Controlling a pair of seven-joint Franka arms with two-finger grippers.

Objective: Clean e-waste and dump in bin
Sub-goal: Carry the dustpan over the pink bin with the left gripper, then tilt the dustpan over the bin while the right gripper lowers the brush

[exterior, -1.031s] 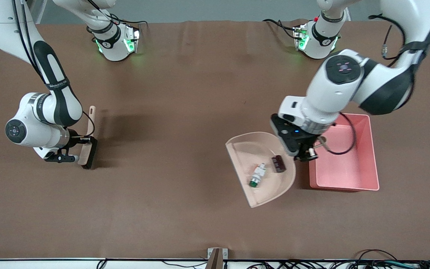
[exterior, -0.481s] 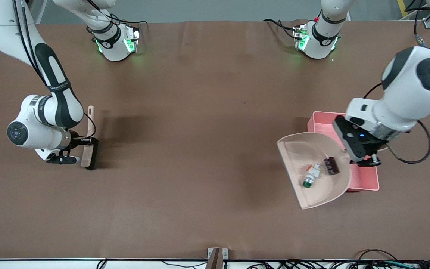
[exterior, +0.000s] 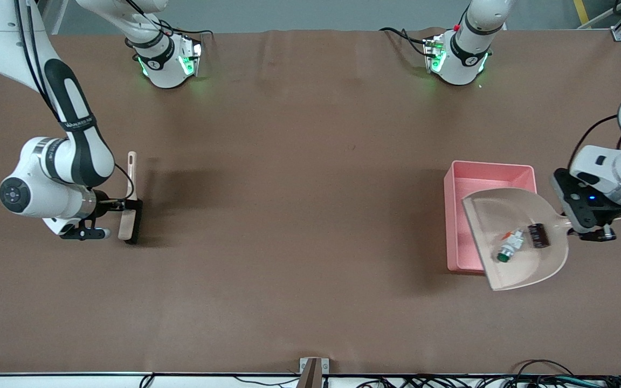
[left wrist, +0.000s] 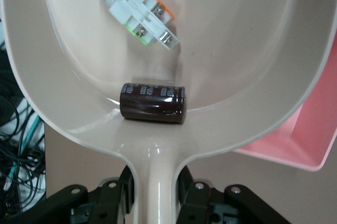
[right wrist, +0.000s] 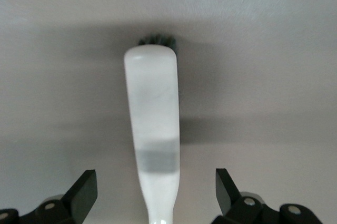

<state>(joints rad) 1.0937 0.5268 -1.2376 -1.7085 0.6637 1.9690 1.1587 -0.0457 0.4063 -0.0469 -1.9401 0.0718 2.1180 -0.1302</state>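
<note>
My left gripper (exterior: pixel 581 223) is shut on the handle of the beige dustpan (exterior: pixel 496 213) and holds it level over the pink bin (exterior: pixel 491 171). Two pieces of e-waste lie in the pan: the white part with green marks (exterior: pixel 509 243) and the dark smooth cylinder (exterior: pixel 538 235). In the left wrist view the fingers of the left gripper (left wrist: pixel 155 197) clamp the handle, the dark cylinder (left wrist: pixel 152 103) rests at the pan's (left wrist: pixel 247 50) back wall, the white part (left wrist: pixel 139 10) lies farther in, and the bin (left wrist: pixel 297 142) shows below. My right gripper (exterior: pixel 107 218) is open beside the brush (exterior: pixel 130 205).
The brush lies on the brown table toward the right arm's end. In the right wrist view its pale handle (right wrist: pixel 152 108) runs between the spread fingers of the right gripper (right wrist: pixel 156 195), touching neither. A small bracket (exterior: pixel 313 372) sits at the table edge nearest the front camera.
The left arm has carried the dustpan with both parts toward the left arm's end, from beside the bin to over it. The right arm has drawn back slightly from the brush.
</note>
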